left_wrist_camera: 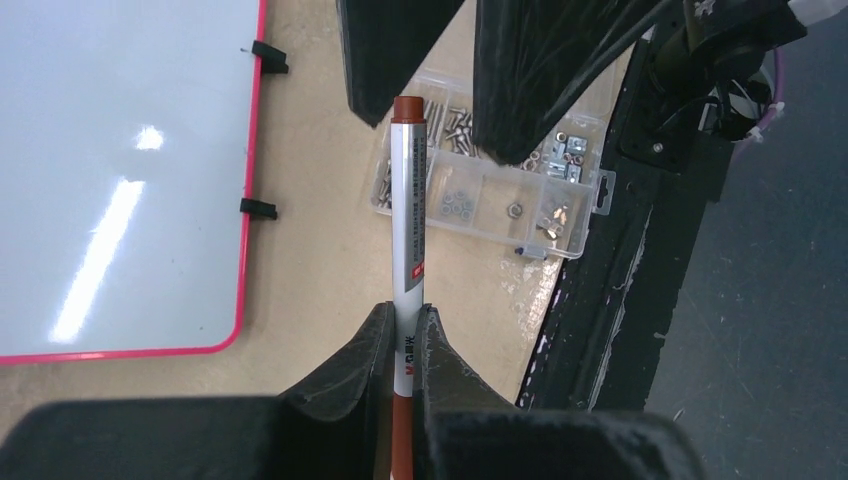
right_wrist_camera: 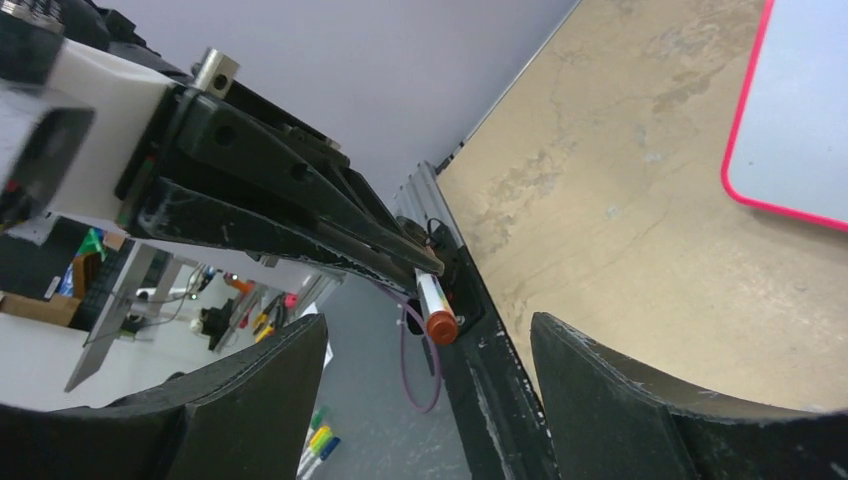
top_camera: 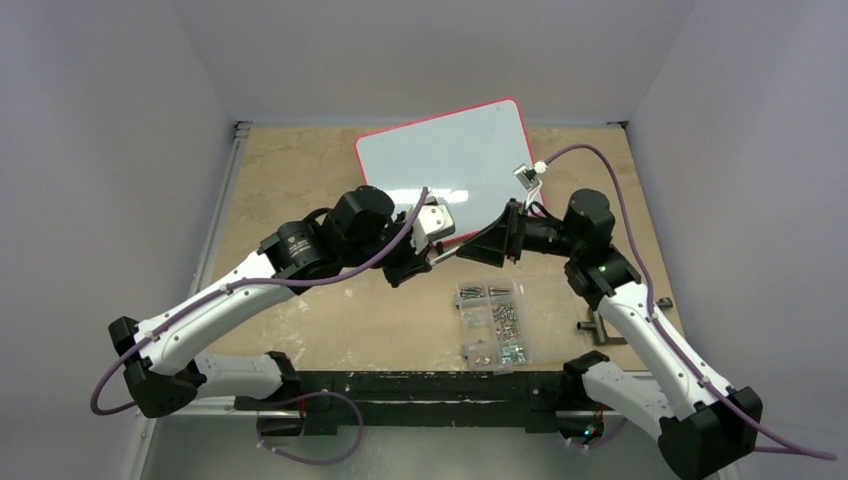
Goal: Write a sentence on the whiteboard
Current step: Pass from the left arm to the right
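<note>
The whiteboard (top_camera: 440, 160) lies flat at the back of the table, white with a red-pink rim. It is blank: no sentence shows on it. It also shows in the left wrist view (left_wrist_camera: 120, 170) and the right wrist view (right_wrist_camera: 800, 120). My left gripper (top_camera: 430, 260) (left_wrist_camera: 408, 312) is shut on a white marker (left_wrist_camera: 408, 220) with a brown-red cap, held above the table near the board's front edge. My right gripper (top_camera: 468, 250) (right_wrist_camera: 430, 335) is open and faces the marker's rear end (right_wrist_camera: 438, 322), which lies between its two fingers (left_wrist_camera: 385, 60).
A clear compartment box of screws (top_camera: 492, 320) (left_wrist_camera: 490, 190) sits on the table just below the two grippers. A small black tool (top_camera: 598, 328) lies at the right. Black clips (left_wrist_camera: 258, 208) stick out from the board's rim. The table's dark front rail (left_wrist_camera: 600, 300) is close by.
</note>
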`<action>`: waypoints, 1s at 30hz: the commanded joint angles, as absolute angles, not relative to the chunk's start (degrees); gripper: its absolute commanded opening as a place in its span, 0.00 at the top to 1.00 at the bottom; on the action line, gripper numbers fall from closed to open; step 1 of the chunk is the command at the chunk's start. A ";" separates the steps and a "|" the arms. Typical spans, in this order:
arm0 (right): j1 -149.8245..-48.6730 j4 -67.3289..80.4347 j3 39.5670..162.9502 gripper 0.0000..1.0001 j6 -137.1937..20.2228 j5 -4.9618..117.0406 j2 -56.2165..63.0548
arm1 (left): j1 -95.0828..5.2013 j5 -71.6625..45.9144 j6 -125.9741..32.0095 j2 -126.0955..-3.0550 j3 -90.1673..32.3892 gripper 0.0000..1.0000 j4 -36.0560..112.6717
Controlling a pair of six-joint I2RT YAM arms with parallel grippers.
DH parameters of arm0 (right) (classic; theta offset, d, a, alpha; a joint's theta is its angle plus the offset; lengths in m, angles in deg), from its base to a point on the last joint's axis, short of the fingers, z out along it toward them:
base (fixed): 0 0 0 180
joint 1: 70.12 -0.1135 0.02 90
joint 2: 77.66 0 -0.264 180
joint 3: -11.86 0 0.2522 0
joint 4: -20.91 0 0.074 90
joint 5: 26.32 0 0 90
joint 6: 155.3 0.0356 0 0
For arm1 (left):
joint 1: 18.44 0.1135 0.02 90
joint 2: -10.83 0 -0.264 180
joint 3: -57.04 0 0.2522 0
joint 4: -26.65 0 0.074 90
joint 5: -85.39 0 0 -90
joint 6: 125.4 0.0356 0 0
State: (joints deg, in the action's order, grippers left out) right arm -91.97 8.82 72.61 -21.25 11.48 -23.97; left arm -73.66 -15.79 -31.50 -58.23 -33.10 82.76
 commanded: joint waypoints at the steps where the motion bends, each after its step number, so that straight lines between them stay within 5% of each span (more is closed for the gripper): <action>1: -95.18 13.42 72.76 0.27 -19.54 12.05 -23.27 | -73.90 -19.09 -27.92 -59.03 -38.77 1.00 83.91; 13: -99.13 16.92 74.41 0.53 -18.49 13.37 -18.49 | -74.80 -20.02 -25.28 -62.93 -42.68 1.00 86.10; 20: -99.37 15.29 74.45 0.96 -19.71 13.17 -17.46 | -74.78 -15.81 -24.76 -62.27 -40.85 1.00 82.95; 22: -99.39 14.71 74.41 1.00 -19.92 13.44 -17.41 | -74.78 -14.81 -24.76 -62.31 -40.52 1.00 82.37; 27: -99.37 11.99 75.61 1.00 -21.58 15.73 -18.04 | -74.70 -11.46 -25.13 -60.98 -38.05 0.50 81.35; 30: -99.31 8.92 77.47 1.00 -22.99 17.06 -18.40 | -74.74 -9.16 -24.17 -58.51 -35.27 0.35 81.43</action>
